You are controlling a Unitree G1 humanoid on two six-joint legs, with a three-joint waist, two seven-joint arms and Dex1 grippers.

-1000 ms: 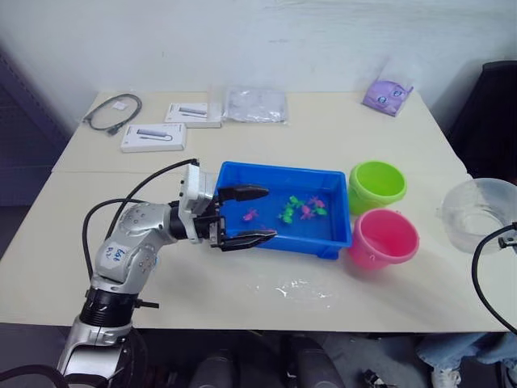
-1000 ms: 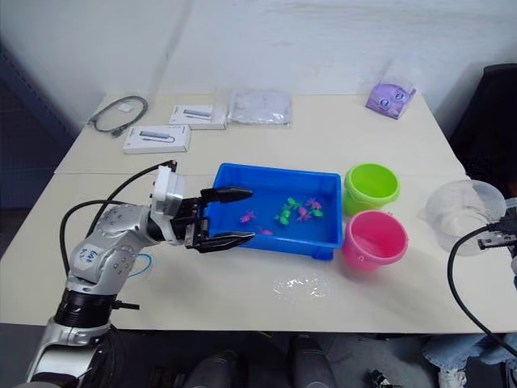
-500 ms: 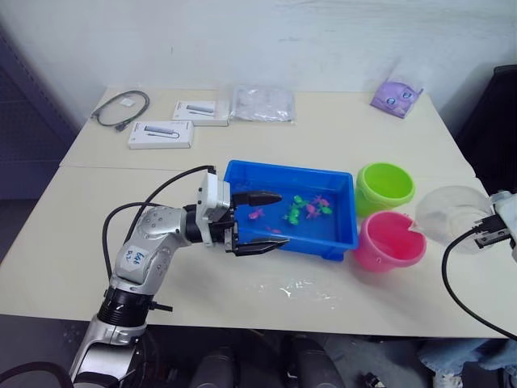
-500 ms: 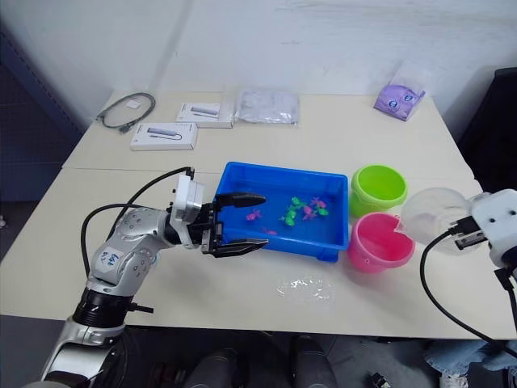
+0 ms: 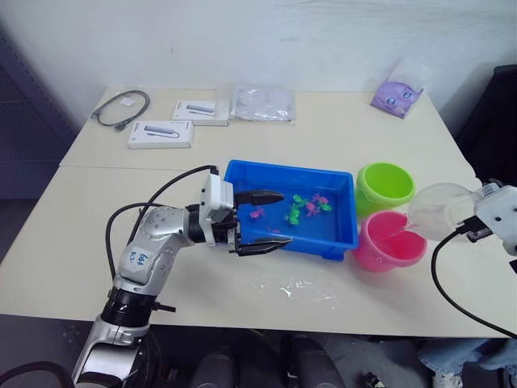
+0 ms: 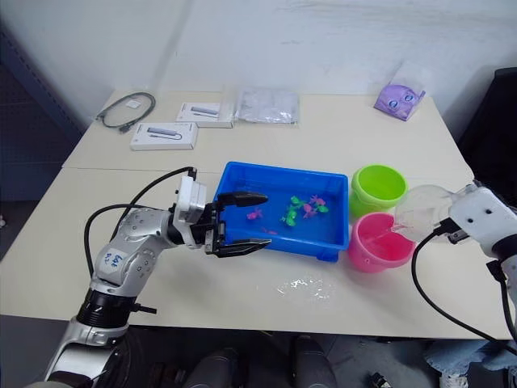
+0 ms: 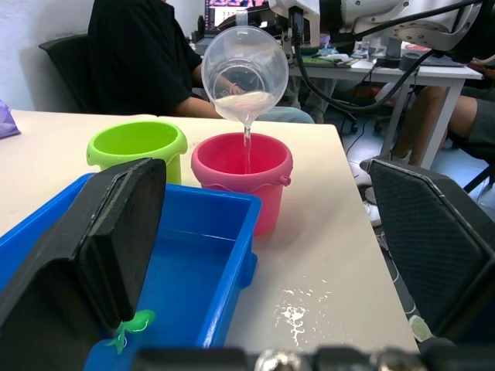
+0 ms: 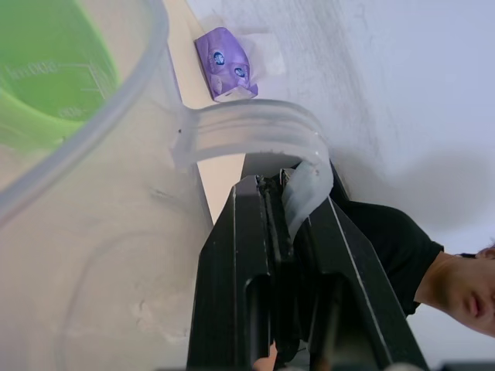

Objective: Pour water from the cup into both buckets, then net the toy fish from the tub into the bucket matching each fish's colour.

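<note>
The right claw (image 8: 282, 232) is cut off by the right wrist picture's lower edge, and the cup (image 8: 85, 193) it grips by the handle runs past the edge too. Beside the pink bucket (image 5: 392, 240), the right arm leaves the frame. The fish (image 5: 305, 206) in the tub (image 5: 339, 242) are too small to count. The left claw (image 5: 262, 220) hides the tub in part.

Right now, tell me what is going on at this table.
The right claw grips the clear cup by its handle and tips it over the pink bucket; a thin stream of water is falling in. The green bucket stands beside it. The left claw hangs open at the blue tub, where the toy fish lie.
</note>
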